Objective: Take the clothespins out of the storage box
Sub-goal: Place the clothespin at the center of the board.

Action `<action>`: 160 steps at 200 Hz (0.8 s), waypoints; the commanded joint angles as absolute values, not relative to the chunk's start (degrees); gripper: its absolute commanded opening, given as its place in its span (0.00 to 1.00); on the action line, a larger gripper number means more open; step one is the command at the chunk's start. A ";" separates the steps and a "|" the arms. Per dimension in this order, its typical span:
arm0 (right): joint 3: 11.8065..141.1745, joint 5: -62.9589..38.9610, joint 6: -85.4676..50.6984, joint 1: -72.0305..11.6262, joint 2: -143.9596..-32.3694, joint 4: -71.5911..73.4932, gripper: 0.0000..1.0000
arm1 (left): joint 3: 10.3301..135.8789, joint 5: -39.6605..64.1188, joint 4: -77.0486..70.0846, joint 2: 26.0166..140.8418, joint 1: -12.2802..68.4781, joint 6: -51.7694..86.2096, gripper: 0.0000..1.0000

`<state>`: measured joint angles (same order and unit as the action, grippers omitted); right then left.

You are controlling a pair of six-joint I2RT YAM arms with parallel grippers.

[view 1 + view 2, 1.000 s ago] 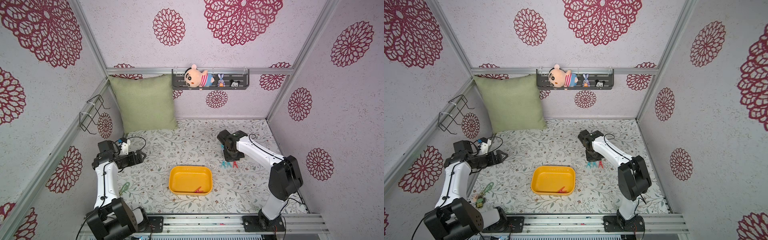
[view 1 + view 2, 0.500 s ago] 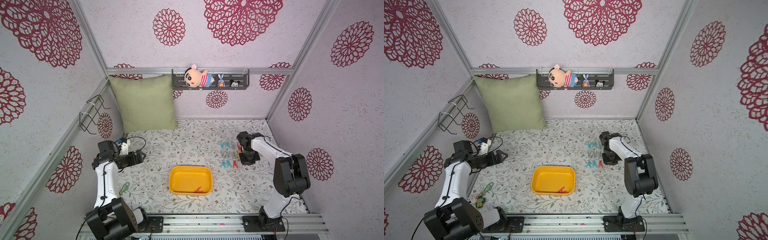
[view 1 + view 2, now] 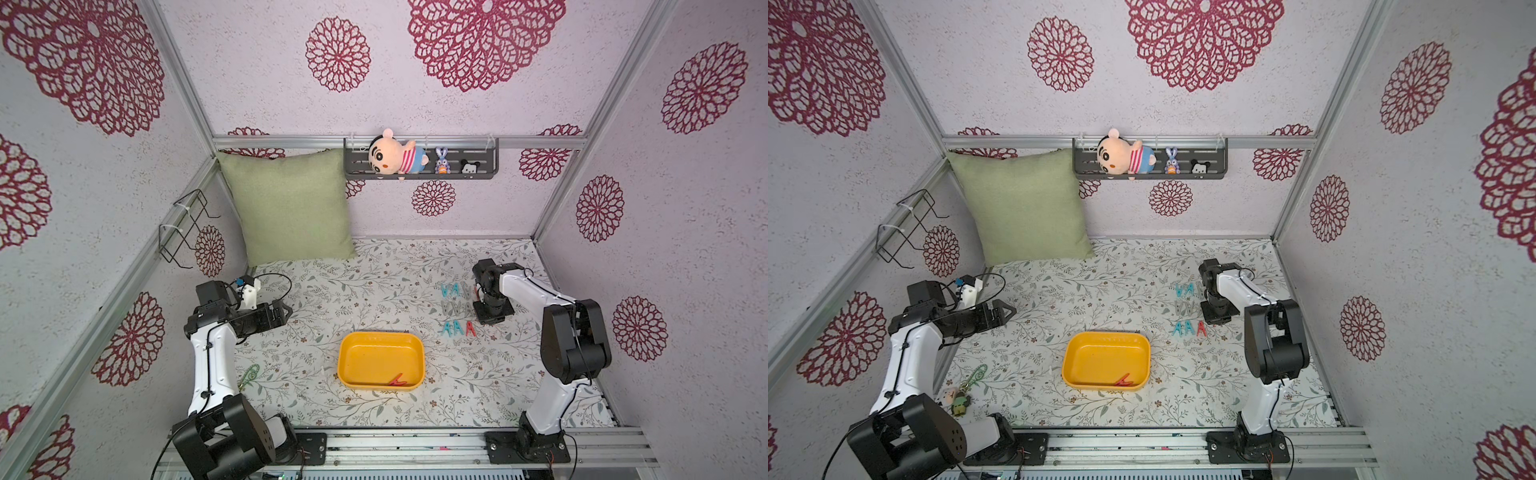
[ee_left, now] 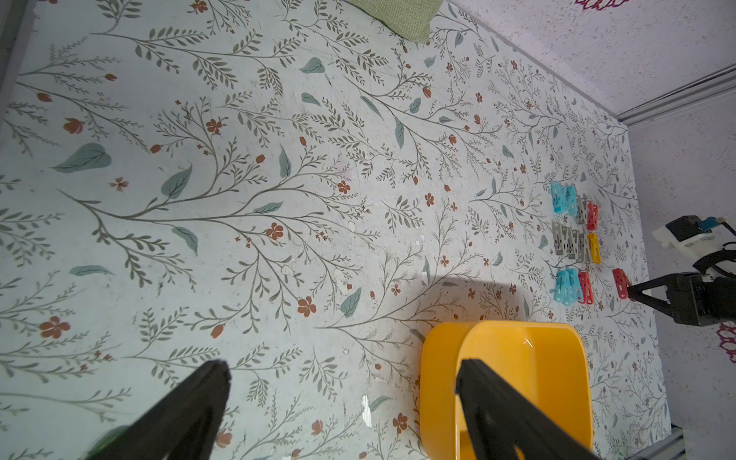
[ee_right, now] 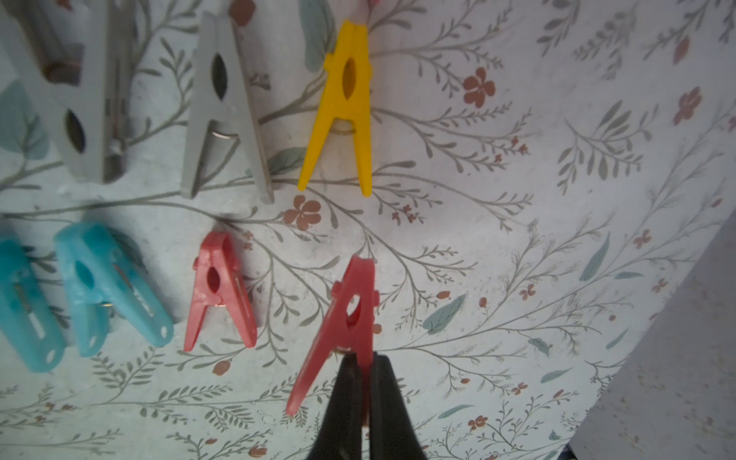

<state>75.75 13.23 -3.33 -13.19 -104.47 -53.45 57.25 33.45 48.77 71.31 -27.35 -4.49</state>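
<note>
The yellow storage box (image 3: pixel 345 362) (image 3: pixel 1070 362) sits front-centre on the floral table; one red clothespin (image 3: pixel 397 380) (image 3: pixel 1123 380) lies inside by its near wall. Several teal, grey, red and yellow clothespins (image 3: pixel 455 309) (image 4: pixel 573 239) lie in three rows to the box's back right. My right gripper (image 5: pixel 366 364) (image 3: pixel 478 297) hangs just right of those rows, shut on one leg of a red clothespin (image 5: pixel 347 314) (image 4: pixel 620 283) beside the front row. My left gripper (image 3: pixel 283 311) (image 4: pixel 342 372) is open and empty, well left of the box (image 4: pixel 438 378).
A green pillow (image 3: pixel 291 208) leans in the back left corner. A dark shelf (image 3: pixel 419 172) with toys hangs on the back wall and a wire rack (image 3: pixel 183 226) on the left wall. A keychain with small figures (image 3: pixel 963 395) lies at front left.
My right arm has carried the red clothespin rightward across the rows, from their left to their right side, uncovering the back rows. The left arm has not moved.
</note>
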 commanded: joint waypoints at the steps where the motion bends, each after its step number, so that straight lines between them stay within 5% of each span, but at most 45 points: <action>1: 74.38 13.00 -1.45 -13.68 -103.27 -53.05 0.00 | 57.66 34.75 48.25 71.88 -27.25 -4.75 0.97; 160: 72.38 16.62 -0.97 -17.75 -107.81 -50.72 0.00 | 57.66 34.81 48.50 71.19 -27.16 -4.76 0.97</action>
